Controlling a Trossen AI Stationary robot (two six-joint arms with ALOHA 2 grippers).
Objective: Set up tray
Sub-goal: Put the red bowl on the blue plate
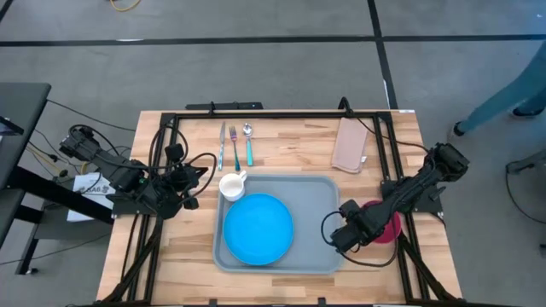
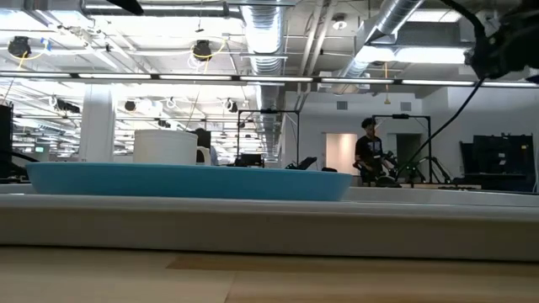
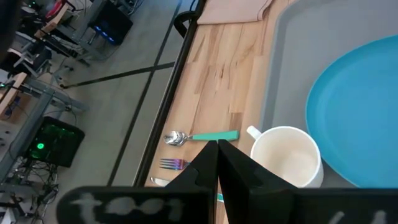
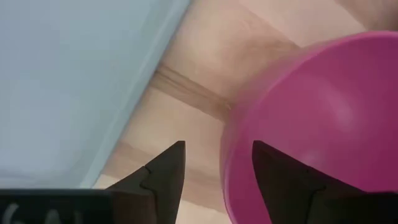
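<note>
The grey-blue tray point(image 1: 320, 192) lies mid-table, with its front rim point(image 2: 253, 223) filling the low view. A round blue plate point(image 1: 258, 228) and a white cup point(image 1: 232, 185) stand on it, the cup in its far left corner. A pink bowl point(image 1: 388, 223) stands on the wood just right of the tray. My right gripper point(image 1: 343, 234) is open at the bowl's tray-side rim point(image 4: 227, 149); one finger stands outside the bowl and one over its inside. My left gripper point(image 1: 196, 177) is shut and hovers left of the cup point(image 3: 286, 155), touching nothing.
A knife, a fork and a teal-handled spoon point(image 1: 248, 143) lie side by side on the wood beyond the tray's far left corner. A folded beige napkin point(image 1: 350, 143) lies at the far right. A black frame point(image 1: 256, 113) rims the table. A person stands in the room far behind point(image 2: 367, 145).
</note>
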